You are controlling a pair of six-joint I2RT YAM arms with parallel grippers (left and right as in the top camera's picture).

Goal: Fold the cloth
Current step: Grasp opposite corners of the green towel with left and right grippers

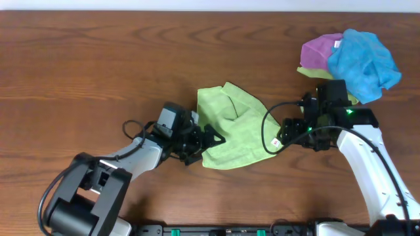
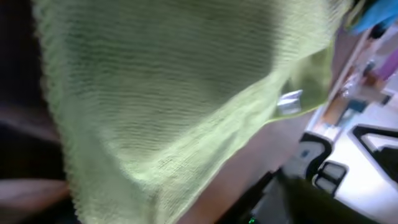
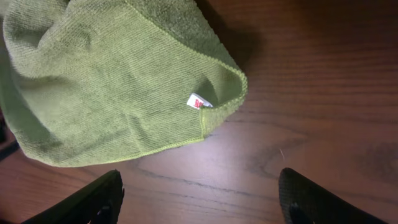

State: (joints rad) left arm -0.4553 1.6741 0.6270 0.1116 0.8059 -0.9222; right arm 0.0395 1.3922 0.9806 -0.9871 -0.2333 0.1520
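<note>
A: Found the cloth (image 1: 231,128)?
B: Yes. Lying crumpled on the surface (image 1: 98,59), well apart from the blue cloth (image 1: 362,58), down toward the robot and over to the left arm's side of it.
A: Any guess at handling?
B: Probably soft, light and limp; likely to sag and drag rather than hold a shape. No fear of breaking. Best taken by a pinch at 1 corner or hem, perhaps the corner with the white tag (image 3: 199,101), on the side facing the blue cloth.
A: And the right claw (image 3: 199,208)?
B: Spread wide, 2 fingers far apart, gripping nothing, touching nothing. Hanging over bare wood just beside that tag corner, between it and the blue cloth.
A: Left claw (image 1: 205,141)?
B: Pressed up against the far hem, the one turned away from the blue cloth. Open, not clenched; fingers hidden behind green fabric in the wrist view.
A: Risk?
B: Maybe dragging the whole heap instead of lifting 1 layer.
</note>
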